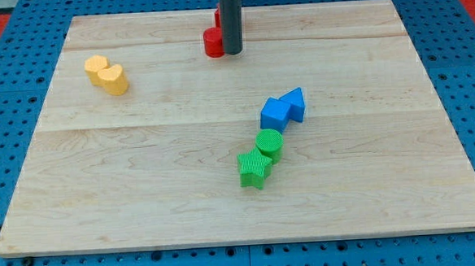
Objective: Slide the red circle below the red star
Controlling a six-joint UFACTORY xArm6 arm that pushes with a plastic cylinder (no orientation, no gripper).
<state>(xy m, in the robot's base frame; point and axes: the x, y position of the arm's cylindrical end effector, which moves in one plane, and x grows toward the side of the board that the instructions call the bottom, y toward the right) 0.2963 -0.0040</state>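
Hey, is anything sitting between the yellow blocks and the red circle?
No. In the camera view, only bare board lies between the yellow blocks and the red circle; my tip touches the circle's right.

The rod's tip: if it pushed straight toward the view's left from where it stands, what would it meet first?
My tip sits right beside the red circle, on its right, so it would likely meet that block at once. Actual contact can't be confirmed. The rod partly hides another red block above.

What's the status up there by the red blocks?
My tip touching red circle from the view's right. Red star behind rod, mostly hidden. Nothing in the way.
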